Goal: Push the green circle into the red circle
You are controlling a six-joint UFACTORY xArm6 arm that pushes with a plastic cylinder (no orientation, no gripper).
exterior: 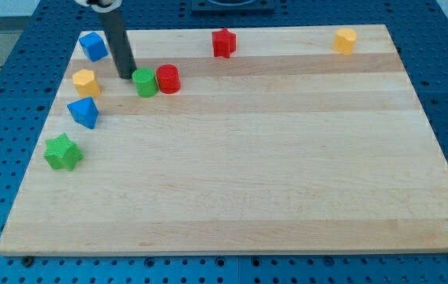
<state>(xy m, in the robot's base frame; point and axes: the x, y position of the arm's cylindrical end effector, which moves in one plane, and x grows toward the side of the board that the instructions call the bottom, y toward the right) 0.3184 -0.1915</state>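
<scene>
Now my tip (128, 76) (a bare rod, no gripper) touches the green circle (145, 82) on the wooden board (248, 173).

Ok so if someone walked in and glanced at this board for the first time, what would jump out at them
First the dark rod coming down from the view's top left, my tip resting just left of the green circle. That green circle sits right against the red circle, apparently touching. Next, the cluster down the view's left edge: a blue block, a yellow block, a blue triangle-like block and a green star.
</scene>
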